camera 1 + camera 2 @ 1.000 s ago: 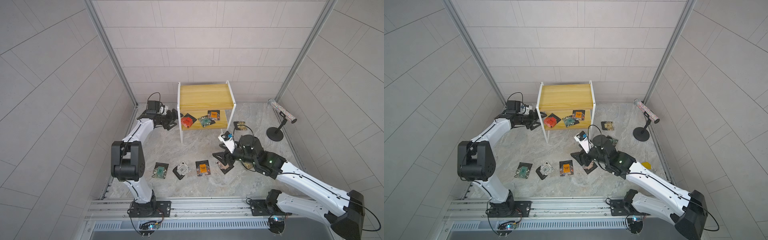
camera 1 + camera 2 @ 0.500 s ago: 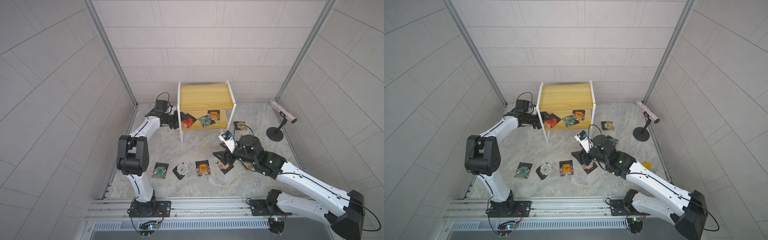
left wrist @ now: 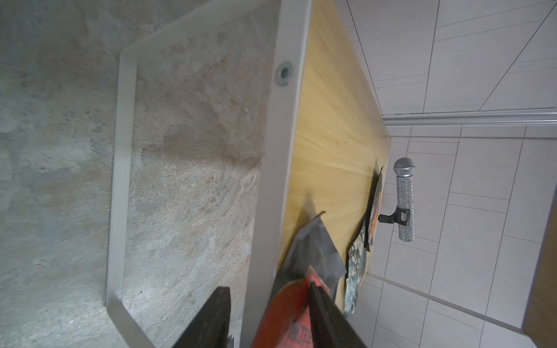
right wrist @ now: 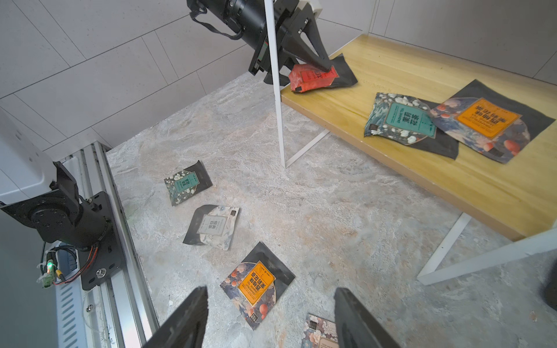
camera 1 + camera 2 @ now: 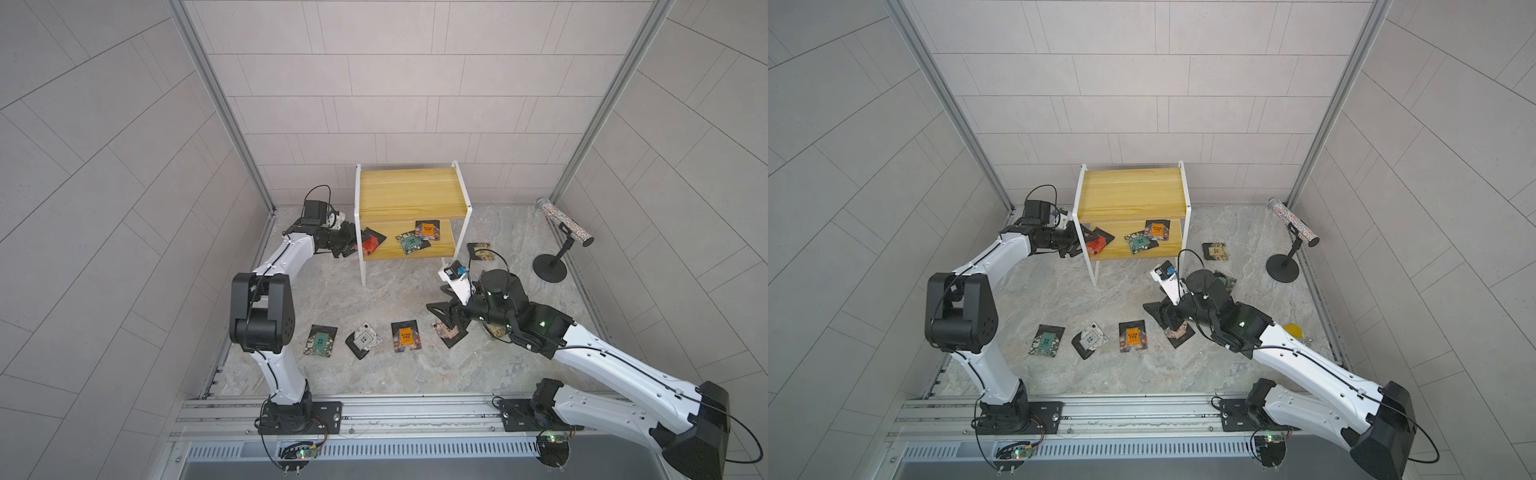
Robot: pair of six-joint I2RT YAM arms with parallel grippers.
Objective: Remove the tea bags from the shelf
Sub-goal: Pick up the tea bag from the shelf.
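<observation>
Left tool (image 3: 267,289) part-open, touching red tea bag (image 4: 310,79)

Black-edged square tea bags (image 5: 410,243) lie on the lower board of the yellow wooden shelf (image 5: 409,193); four more lie in a row on the stone bench (image 5: 395,291) before it.

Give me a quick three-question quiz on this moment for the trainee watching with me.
1. True or false: the green-label tea bag lies on the top board of the shelf.
2. Which sachet does the left gripper have a finger on? A) orange-label tea bag B) red tea bag C) white-label tea bag
3. What does the right gripper hold?

Key:
1. False. It lies on the lower board.
2. B, the red tea bag.
3. Nothing. Its jaws stand open.
</observation>
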